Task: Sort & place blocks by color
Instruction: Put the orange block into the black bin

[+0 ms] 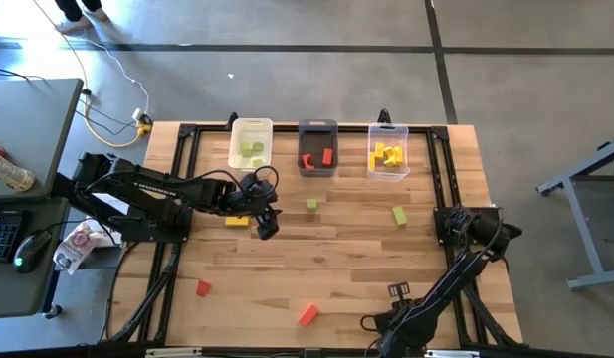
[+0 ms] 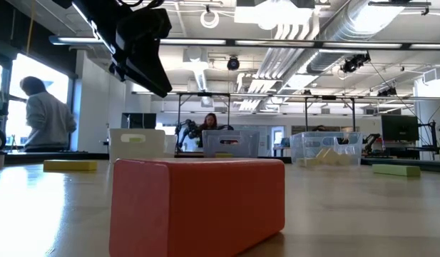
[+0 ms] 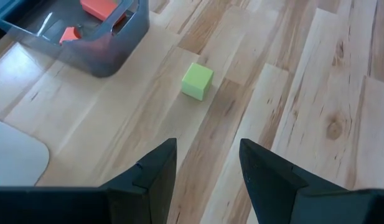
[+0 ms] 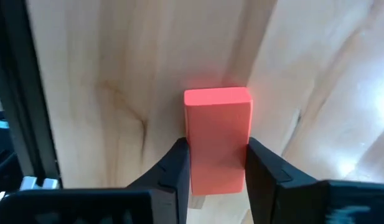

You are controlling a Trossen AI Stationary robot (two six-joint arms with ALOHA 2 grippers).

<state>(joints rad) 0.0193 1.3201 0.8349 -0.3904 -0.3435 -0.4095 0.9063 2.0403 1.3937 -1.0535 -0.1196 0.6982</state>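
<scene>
While the sort is sitting partway done, step in hand: the right arm is gripping a red block.
Near-left loose block: a red cube (image 1: 203, 288) is lying alone on the table (image 1: 346, 268), well apart from both arms.
Left gripper (image 1: 267, 221): it is hovering above the table left of centre, its claw partly open and holding nothing.
Yellow bar (image 1: 236, 221): it is lying just left of that gripper, not touching it.
White bin (image 1: 251, 129): it is standing at the far edge, holding green blocks.
Green cube (image 3: 197, 81): it is sitting ahead of the left fingers, just near of the dark grey bin (image 1: 317, 127), which is holding red pieces.
Red bar (image 1: 307, 315): it is lying at the near edge, centre.
Right gripper (image 4: 216, 171): it is low at the near edge, claw closed on a red block other than the red bar; the low view is showing nothing gripping that bar.
Clear bin (image 1: 388, 171): it is holding yellow blocks, far right.
Green bar (image 1: 399, 215): it is lying loose, near of the clear bin.
Next move, as a judgement: lifting the red block in the right claw, then carrying it to the dark grey bin.
</scene>
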